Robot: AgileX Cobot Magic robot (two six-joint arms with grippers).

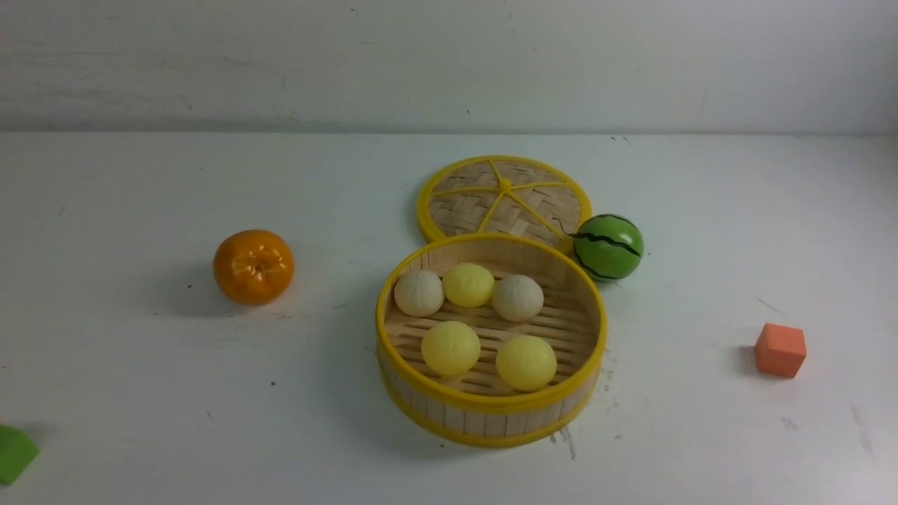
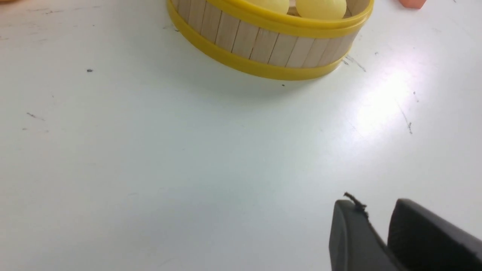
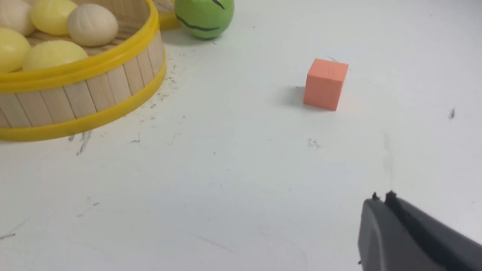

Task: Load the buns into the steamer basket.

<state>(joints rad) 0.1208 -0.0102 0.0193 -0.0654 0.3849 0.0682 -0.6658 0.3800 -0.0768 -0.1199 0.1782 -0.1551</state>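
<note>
Buns (image 1: 450, 347) inside steamer basket (image 1: 491, 414), grippers apart

Orange tangerine (image 1: 253, 266) sits off left, well apart from everything. Woven lid (image 1: 504, 200) touches a watermelon ball (image 1: 607, 247). Orange cube (image 1: 780, 349) right, green block (image 1: 14, 453) bottom-left corner.

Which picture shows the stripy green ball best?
The front view: the whole green ball shows there, beside the woven lid. The right wrist view cuts off its top at the picture's edge. The left wrist view does not show it.
</note>
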